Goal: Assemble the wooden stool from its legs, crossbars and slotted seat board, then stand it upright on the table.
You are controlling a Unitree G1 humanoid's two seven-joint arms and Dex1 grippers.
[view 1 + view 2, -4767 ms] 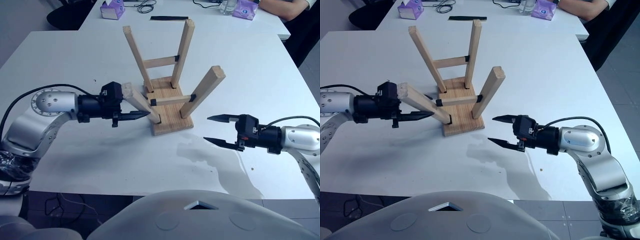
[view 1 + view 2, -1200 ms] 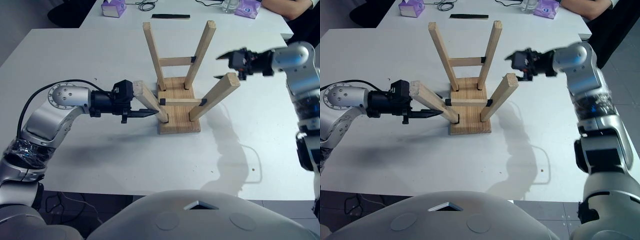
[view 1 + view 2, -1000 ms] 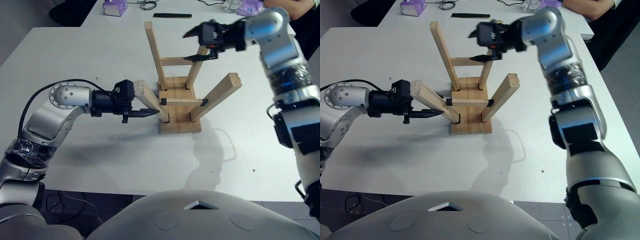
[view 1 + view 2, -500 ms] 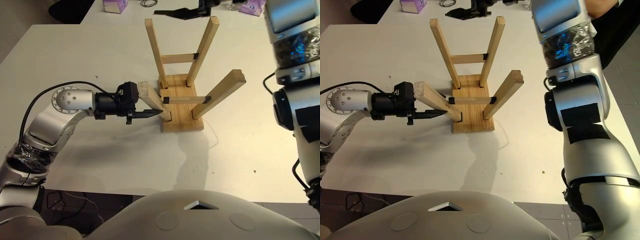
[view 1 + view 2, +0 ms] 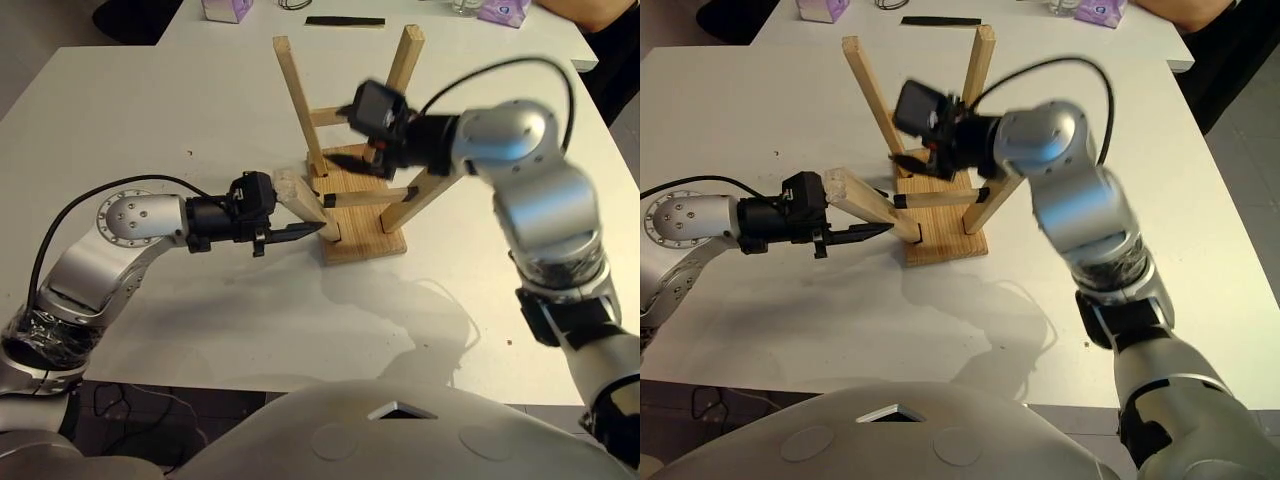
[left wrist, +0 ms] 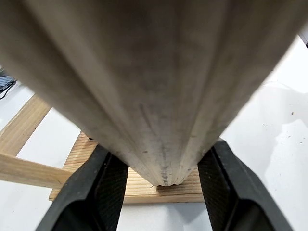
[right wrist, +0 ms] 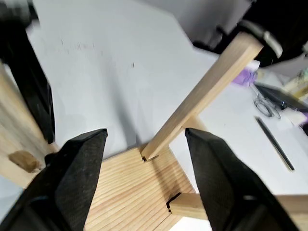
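Note:
The wooden stool stands upside down, its seat board [image 5: 366, 236] flat on the white table [image 5: 150, 110] and its legs pointing up. My left gripper [image 5: 297, 229] is shut on the front-left leg [image 5: 300, 194], which slants out toward it; this leg [image 6: 144, 72] lies between the dark fingers [image 6: 107, 188]. My right gripper [image 5: 350, 158] hangs open well above the seat board [image 7: 130, 192], between the back legs. One back leg [image 7: 202, 94] rises right ahead of its fingers [image 7: 79, 173]. Crossbars [image 5: 366, 197] join the legs in pairs.
A second white table stands behind, with a black strip [image 5: 345, 21] and purple tissue boxes [image 5: 226, 9] on it. My right arm [image 5: 530, 170] arches over the stool's right side. Bare tabletop lies to the left and in front.
My right arm has swung down from high above the far table to the stool, and its gripper now sits between the legs. The left gripper keeps its hold on the front-left leg.

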